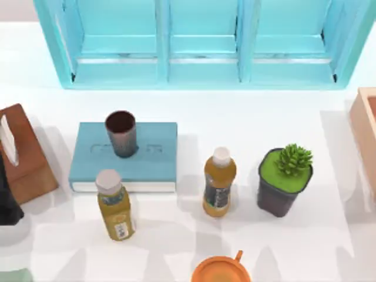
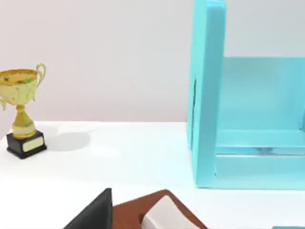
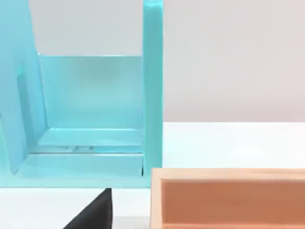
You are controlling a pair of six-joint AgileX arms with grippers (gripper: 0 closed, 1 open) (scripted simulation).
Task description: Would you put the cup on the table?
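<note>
Cup (image 1: pixel 121 133) stands upright on the light blue book (image 1: pixel 153 155), left of centre in the top view, so the job is not yet begun — it must come off the book onto bare white table (image 1: pixel 247 126). Its dark inside looks empty. Bottles (image 1: pixel 218 181) and a plant pot (image 1: pixel 283 183) holding a green succulent crowd the middle. I cannot tell either gripper's state.

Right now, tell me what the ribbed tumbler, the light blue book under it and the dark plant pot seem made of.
The grey-brown ribbed tumbler looks like matte ceramic or plastic: ribbed dull wall, dark reddish-brown inside.
The light blue book it stands on looks like a smooth card cover, with pale page edges along its front.
The dark plant pot looks like matte plastic, though fired clay is possible.
</note>
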